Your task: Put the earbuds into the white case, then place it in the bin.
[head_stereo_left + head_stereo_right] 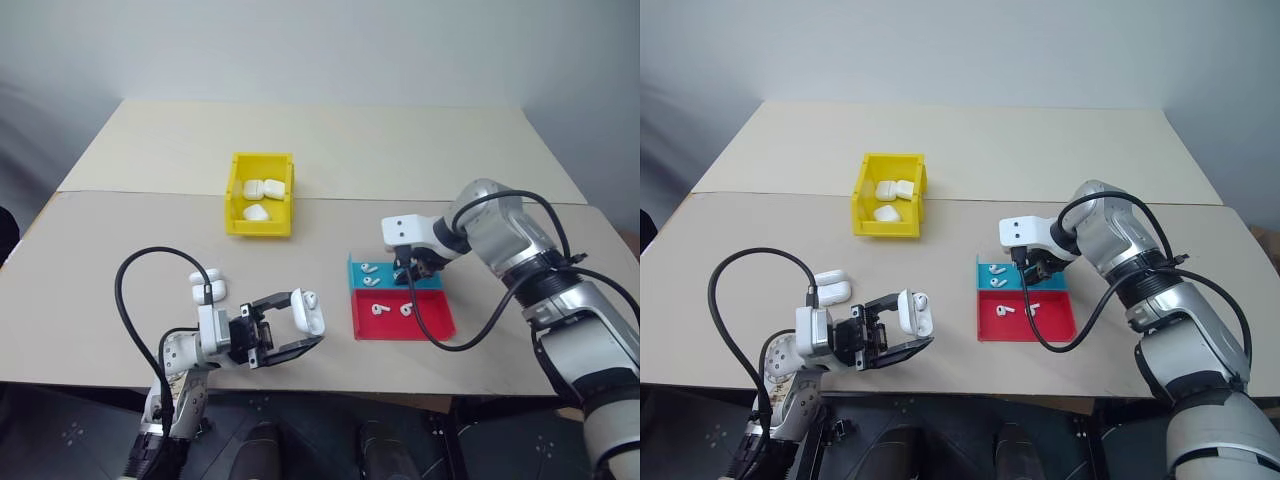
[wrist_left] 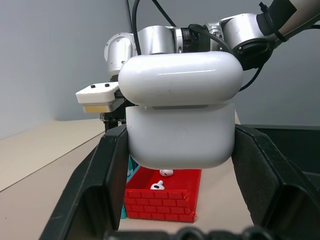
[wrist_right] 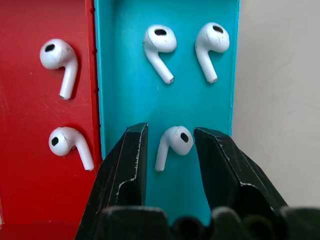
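From the head camera, a pale beige bench (image 1: 150,300) carries a small bright yellow plastic bin (image 1: 260,194) holding three glossy white rounded cases. Near the front edge the left pincer (image 1: 295,325) is clamped on a glossy white charging case (image 1: 308,311) with its flip lid open, one earbud showing inside; the case is held clear of the bench. Two more white cases (image 1: 207,287) lie just beside the left wrist. On the right side sit a flat teal tray (image 1: 388,275) and, touching its near edge, a flat red tray (image 1: 403,316) with two earbuds in it. The right pincer (image 1: 409,272) points down into the teal tray

From the left wrist camera, the black fingers (image 2: 97,185) press both sides of the white case, its lid raised above the body. Behind it stands the red tray, its outer wall moulded like brickwork

From the right wrist camera, the right pincer's fingers (image 3: 125,170) stand apart on either side of one tiny white earbud (image 3: 172,145) lying on the teal tray, not pressing it. Two more earbuds (image 3: 160,47) lie further along the teal tray, and two on the red tray
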{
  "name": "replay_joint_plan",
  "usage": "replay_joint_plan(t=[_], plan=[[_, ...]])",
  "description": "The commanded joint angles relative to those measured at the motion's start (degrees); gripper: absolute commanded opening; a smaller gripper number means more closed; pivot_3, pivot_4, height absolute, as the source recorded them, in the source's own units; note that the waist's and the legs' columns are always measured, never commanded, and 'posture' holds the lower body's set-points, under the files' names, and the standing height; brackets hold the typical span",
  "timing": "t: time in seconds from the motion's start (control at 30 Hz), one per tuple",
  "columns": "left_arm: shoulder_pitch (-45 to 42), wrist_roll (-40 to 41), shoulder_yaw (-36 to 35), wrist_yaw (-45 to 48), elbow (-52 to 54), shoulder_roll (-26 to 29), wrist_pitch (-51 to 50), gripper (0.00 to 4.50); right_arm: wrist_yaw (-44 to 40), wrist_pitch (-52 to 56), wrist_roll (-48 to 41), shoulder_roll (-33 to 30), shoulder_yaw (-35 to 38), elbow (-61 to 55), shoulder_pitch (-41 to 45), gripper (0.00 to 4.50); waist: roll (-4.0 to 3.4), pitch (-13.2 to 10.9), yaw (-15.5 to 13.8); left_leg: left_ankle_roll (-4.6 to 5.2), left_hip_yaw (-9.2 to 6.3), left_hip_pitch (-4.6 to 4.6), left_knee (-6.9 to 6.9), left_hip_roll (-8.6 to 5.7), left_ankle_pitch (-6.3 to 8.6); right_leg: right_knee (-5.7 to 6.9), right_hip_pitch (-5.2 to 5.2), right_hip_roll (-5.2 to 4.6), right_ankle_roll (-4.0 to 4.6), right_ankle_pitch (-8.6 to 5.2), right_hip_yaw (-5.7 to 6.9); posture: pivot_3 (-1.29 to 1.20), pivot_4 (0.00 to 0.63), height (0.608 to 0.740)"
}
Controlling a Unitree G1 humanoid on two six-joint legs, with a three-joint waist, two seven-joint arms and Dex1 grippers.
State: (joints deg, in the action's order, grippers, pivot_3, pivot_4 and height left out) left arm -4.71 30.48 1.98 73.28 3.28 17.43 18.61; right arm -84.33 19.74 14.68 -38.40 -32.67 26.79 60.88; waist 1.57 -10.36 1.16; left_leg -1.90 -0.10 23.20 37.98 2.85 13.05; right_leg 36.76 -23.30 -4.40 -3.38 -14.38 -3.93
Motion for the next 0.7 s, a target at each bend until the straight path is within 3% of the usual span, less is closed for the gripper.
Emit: replay_joint_plan(t=[0.03,0.7], plan=[[-0.79,0.18,0.55,-0.08,0.25,-0.34,1.36,2.77,-0.38,0.41,1.05,0.45,0.66,0.27,1.4,1.87,0.0,0.0,0.0,0.0,0.0,0.0,0.0,0.0,0.0,0.0,0.0,0.0,0.0,0.0,0.0,0.0,0.15,0.74],[-1.47,-0.25,1.15,-0.7,-1.01,-0.91,2.48,2.77,0.35,0.39,4.81,3.07,0.87,5.5,2.8,1.87,0.0,0.0,0.08,0.0,0.0,0.0,0.0,0.0,0.0,0.01,0.0,0.0,0.0,0.0,0.0,0.0,0.15,0.74]])
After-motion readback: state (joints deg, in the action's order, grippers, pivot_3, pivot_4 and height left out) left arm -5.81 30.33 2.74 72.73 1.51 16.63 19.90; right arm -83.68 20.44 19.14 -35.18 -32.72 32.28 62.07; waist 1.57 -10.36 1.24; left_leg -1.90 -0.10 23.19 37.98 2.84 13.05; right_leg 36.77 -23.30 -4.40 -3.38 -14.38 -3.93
